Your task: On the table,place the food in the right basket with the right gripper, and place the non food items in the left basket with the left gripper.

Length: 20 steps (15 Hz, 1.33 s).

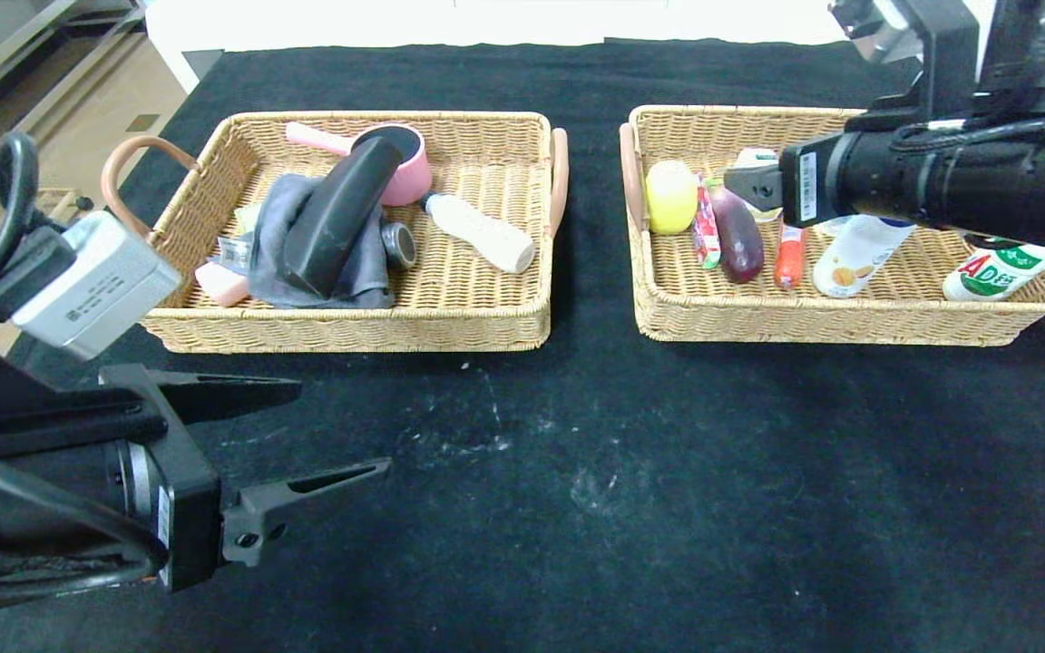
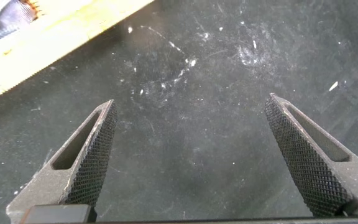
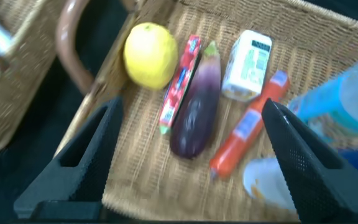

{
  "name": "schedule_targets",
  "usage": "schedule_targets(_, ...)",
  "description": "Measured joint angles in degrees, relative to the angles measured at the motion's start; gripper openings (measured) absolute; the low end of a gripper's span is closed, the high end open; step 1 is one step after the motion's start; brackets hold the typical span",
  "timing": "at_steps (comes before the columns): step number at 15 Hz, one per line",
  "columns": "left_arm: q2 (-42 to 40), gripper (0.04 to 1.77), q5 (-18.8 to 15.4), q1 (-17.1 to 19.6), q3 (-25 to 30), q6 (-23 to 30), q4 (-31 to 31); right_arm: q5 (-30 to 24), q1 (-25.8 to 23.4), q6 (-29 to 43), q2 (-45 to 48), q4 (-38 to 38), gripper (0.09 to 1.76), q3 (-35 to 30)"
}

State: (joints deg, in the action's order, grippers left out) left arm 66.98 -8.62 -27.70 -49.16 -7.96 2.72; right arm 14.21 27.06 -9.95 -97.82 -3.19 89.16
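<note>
Black scuffed table (image 1: 577,472); pale floor beyond left edge. Left gripper (image 1: 323,435) above table, fingers spread, empty. Right gripper (image 3: 191,155) above right basket (image 1: 849,322), fingers apart; red candy stick (image 3: 180,84) inside, likely beside eggplant (image 3: 197,109). Left basket (image 1: 350,326) holds non-food.

left gripper (image 2: 188,155) — agape over table (image 2: 229,74)

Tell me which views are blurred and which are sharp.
Right wrist view: motion-smeared, the eggplant and lemon soft-edged. Left wrist view: crisp, the left tool finger texture and table scuffs clear. Head view: mostly sharp; the near right arm looks soft.
</note>
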Motion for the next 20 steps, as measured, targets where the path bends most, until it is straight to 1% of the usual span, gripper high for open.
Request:
schedule_targets(7,-2.78,1.72,0.35,0.11,-0.72,0.20,0.00,-1.23,2.38,0.02,20.20,0.24,1.68,-23.20)
schedule_targets(10,-5.55,1.72,0.79,0.68,-0.50,0.46,0.59,-1.34,2.18,0.13,27.76,0.41,1.69,-29.96)
schedule_targets(12,-8.40,1.72,0.82,2.36,0.49,0.52,1.07,-2.10,1.35,0.20,32.88,1.07,1.69,-33.33)
schedule_targets(14,-12.24,1.72,0.85,4.52,2.08,0.52,1.44,-4.11,-0.85,0.30,39.19,5.01,1.70,-35.76)
schedule_targets(16,-16.94,1.72,0.96,6.60,3.61,0.52,4.52,-7.06,-4.52,0.41,45.78,10.87,1.70,-37.18)
schedule_targets(18,-22.21,1.72,1.66,8.91,4.66,0.68,8.52,-8.87,-9.16,0.41,52.46,15.57,1.70,-38.47)
schedule_targets(20,-27.37,1.72,1.99,12.13,5.47,0.80,10.70,-9.81,-14.25,0.48,59.28,18.13,1.70,-40.61)
